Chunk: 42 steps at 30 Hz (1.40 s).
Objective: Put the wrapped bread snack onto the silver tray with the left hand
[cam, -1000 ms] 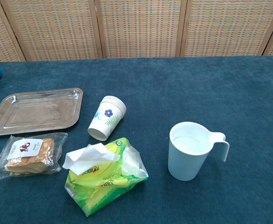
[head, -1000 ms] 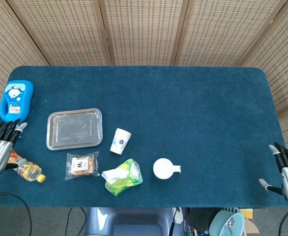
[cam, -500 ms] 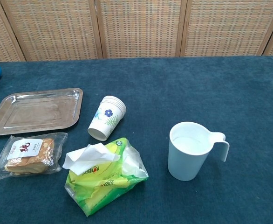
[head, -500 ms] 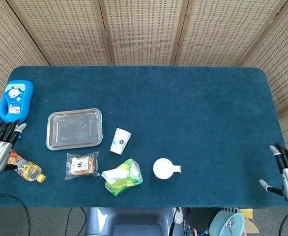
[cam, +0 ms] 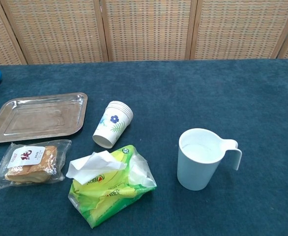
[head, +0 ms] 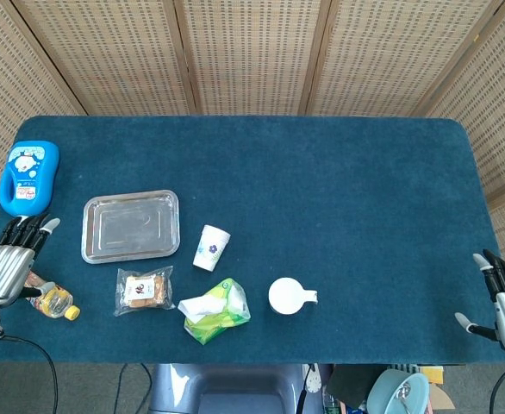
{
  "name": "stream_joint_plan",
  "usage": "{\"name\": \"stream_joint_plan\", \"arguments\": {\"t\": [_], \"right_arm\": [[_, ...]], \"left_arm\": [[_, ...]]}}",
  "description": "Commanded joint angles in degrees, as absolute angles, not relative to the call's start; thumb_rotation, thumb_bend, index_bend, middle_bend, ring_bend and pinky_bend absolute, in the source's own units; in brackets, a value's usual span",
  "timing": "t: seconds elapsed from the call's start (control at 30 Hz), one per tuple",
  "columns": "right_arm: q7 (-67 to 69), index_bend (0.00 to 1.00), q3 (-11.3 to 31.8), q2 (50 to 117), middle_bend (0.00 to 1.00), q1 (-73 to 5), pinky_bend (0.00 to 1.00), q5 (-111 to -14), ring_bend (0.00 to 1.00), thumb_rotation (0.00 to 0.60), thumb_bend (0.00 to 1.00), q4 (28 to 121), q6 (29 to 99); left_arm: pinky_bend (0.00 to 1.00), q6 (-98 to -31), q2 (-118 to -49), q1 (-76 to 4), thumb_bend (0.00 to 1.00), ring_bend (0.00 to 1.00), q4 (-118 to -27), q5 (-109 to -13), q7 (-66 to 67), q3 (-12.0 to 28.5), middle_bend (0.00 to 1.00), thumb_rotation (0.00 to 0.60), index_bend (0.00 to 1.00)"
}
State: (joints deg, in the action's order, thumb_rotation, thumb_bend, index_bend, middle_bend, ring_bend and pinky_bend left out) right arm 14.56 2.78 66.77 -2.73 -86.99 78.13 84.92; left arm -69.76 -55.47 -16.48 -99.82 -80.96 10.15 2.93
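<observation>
The wrapped bread snack (head: 143, 291) lies flat on the dark blue felt table (head: 339, 190), well to the right of the left hand's fingers (head: 30, 229) and just in front of the silver tray (head: 131, 225), apart from its near rim; its long axis runs roughly side to side, the crinkled clear wrapper showing brown bread and a white label. The tray is a shallow, shiny rectangular metal pan. The left hand (head: 7, 260) hovers at the table's left edge, fingers straight and slightly fanned, holding nothing. The right hand (head: 504, 304) sits at the table's right edge, toward the near side, fingers apart, empty
</observation>
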Motion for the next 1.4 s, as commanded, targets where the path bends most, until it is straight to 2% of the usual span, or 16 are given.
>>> {"name": "stream_joint_plan", "arguments": {"t": [0.03, 0.4, 0.53, 1.4], "right_arm": [[15.69, 0.00, 2.94, 67.13, 0.00, -3.15, 0.00, -86.78, 0.00, 0.600, 0.18, 76.90, 84.28], [17.91, 0.00, 2.75, 67.79, 0.00, -2.90, 0.00, -87.82, 0.00, 0.600, 0.18, 74.65, 85.71], [18.51, 0.00, 2.85, 67.57, 0.00, -2.71, 0.00, -88.19, 0.00, 0.600, 0.18, 74.77, 86.63], [18.75, 0.00, 2.72, 67.47, 0.00, -2.94, 0.00, -88.51, 0.00, 0.600, 0.18, 74.75, 86.75]], "left_arm": [[0.00, -67.57, -54.77, -17.39, 0.16, 0.00, -101.88, -81.37, 8.66, 2.33, 0.00, 0.600, 0.04], [0.00, -56.93, -52.24, -21.32, 0.16, 0.00, -105.34, -82.15, -0.32, 0.11, 0.00, 0.600, 0.04], [0.00, -52.77, -53.96, -23.29, 0.16, 0.00, -104.12, -82.44, -1.12, -0.73, 0.00, 0.600, 0.04], [0.00, -48.90, -64.09, -27.38, 0.16, 0.00, -97.71, -82.53, -1.75, -1.51, 0.00, 0.600, 0.04]]}}
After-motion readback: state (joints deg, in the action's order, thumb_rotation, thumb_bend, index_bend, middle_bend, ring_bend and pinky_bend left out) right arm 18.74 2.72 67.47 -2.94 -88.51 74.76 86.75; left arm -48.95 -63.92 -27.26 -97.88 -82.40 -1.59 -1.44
